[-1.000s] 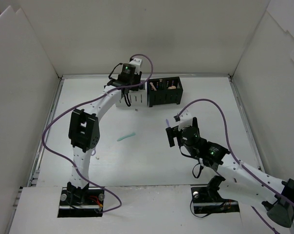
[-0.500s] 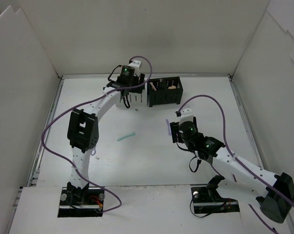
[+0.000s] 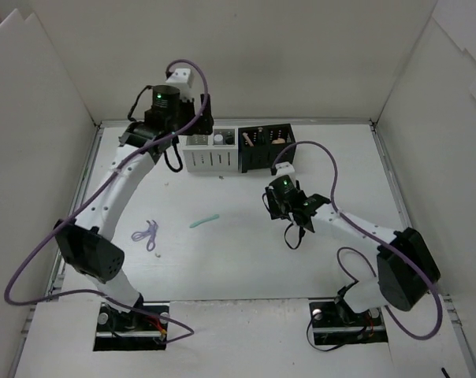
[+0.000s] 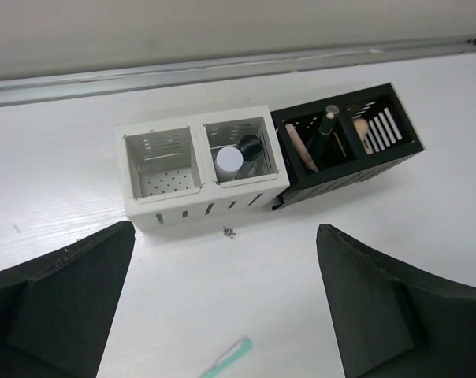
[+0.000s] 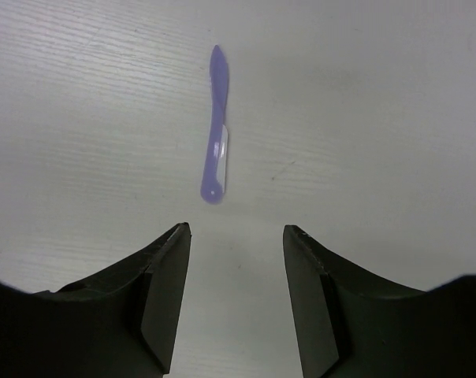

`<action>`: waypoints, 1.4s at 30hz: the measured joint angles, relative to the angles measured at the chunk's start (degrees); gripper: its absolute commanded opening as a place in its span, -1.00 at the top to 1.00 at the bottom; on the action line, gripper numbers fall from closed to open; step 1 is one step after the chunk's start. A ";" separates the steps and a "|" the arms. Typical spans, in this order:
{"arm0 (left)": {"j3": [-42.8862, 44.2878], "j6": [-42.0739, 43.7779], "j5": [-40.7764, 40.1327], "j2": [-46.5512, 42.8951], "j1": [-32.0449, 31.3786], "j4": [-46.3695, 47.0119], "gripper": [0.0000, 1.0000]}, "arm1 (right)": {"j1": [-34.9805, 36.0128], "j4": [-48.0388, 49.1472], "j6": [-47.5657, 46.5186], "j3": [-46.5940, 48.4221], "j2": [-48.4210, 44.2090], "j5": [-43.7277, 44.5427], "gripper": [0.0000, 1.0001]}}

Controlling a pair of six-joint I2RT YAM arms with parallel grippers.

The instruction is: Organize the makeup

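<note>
Some makeup stands in the white box and the black box just beside it. Nearer than the white box, a mint stick and a purple stick lie loose. The left claw is wide open and the right claw half open; both are empty.

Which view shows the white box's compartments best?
Left wrist: it looks into the white box, one compartment empty, the other holding two capped items. Top external shows it small; right wrist does not show it.

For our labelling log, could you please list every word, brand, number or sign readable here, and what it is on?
No text can be read.
The purple stick has a small white patch, too blurred to show any print.
The white slotted box and black slotted box show no lettering.
</note>
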 measured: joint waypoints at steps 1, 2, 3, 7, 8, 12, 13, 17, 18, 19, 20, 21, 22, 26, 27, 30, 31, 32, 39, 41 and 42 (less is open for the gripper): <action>0.22 -0.83 0.02 -2.40 0.31 -1.53 -0.93 | -0.42 0.04 0.26 0.98 2.21 -0.70 0.08; 0.20 -1.81 0.02 -4.74 0.57 -3.08 -0.95 | -0.83 0.22 0.46 1.95 4.48 -1.29 0.09; -0.07 -2.80 0.09 -7.23 0.92 -4.70 -0.96 | -1.27 0.39 0.70 2.80 6.54 -1.88 0.10; -8.46 -5.95 1.40 -17.90 1.42 -8.37 -0.99 | -2.93 0.83 1.90 5.62 14.01 -3.89 0.13; -11.67 -6.49 1.84 -20.46 1.44 -8.68 -0.99 | -3.34 0.90 2.10 6.14 15.54 -4.22 0.15; -24.96 -7.67 3.43 -29.55 1.46 -12.37 -0.99 | -4.90 0.98 3.10 7.56 20.37 -5.60 0.21; -27.15 -7.67 3.65 -30.99 1.51 -13.40 -0.99 | -5.07 1.27 3.41 8.11 21.07 -5.77 0.25; -32.33 -7.45 4.31 -36.24 2.21 -16.87 -0.99 | -5.42 2.27 3.85 9.90 22.91 -6.69 0.38; -33.09 -7.43 4.46 -37.70 2.45 -17.20 -0.99 | -5.40 2.51 3.98 10.12 23.15 -6.91 0.42; -33.83 -7.41 4.68 -38.99 2.54 -17.25 -0.99 | -5.40 2.60 4.04 10.25 23.34 -7.08 0.57; -34.62 -7.41 5.01 -40.48 2.54 -17.33 -0.99 | -5.40 2.80 4.09 10.36 23.50 -7.30 0.66; -35.28 -7.41 5.35 -41.75 2.54 -17.49 -0.99 | -5.40 3.08 4.26 10.40 23.63 -7.63 0.76; -35.93 -7.41 5.81 -42.82 2.58 -17.46 -0.99 | -5.38 3.37 4.35 10.49 23.78 -7.87 0.97; -38.27 -7.50 8.26 -44.13 2.58 -16.96 -0.97 | -5.07 3.87 4.07 10.54 23.80 -8.35 1.00; -38.93 -7.58 9.09 -44.04 2.58 -16.63 -0.96 | -4.81 3.98 3.69 10.47 23.67 -8.31 1.00; -40.61 -8.24 12.24 -42.34 2.58 -15.17 -0.89 | -2.23 4.37 2.78 8.41 21.59 -8.57 1.00; -41.07 -8.59 13.64 -41.62 2.58 -14.29 -0.86 | -0.94 4.39 2.21 7.23 20.20 -8.90 1.00; -41.35 -9.05 14.91 -40.87 2.58 -13.62 -0.81 | 0.68 4.48 1.55 5.81 18.05 -9.20 1.00; -41.38 -13.44 20.63 -35.80 0.94 -6.91 -0.54 | 10.25 8.72 -2.78 0.96 -0.26 -11.13 1.00; -41.38 -15.13 21.40 -34.47 -0.20 -4.90 -0.40 | 11.69 10.67 -3.69 0.07 -4.28 -11.54 1.00; -41.35 -15.87 21.75 -33.83 -0.94 -3.82 -0.37 | 12.37 11.63 -4.13 -0.42 -5.86 -11.58 1.00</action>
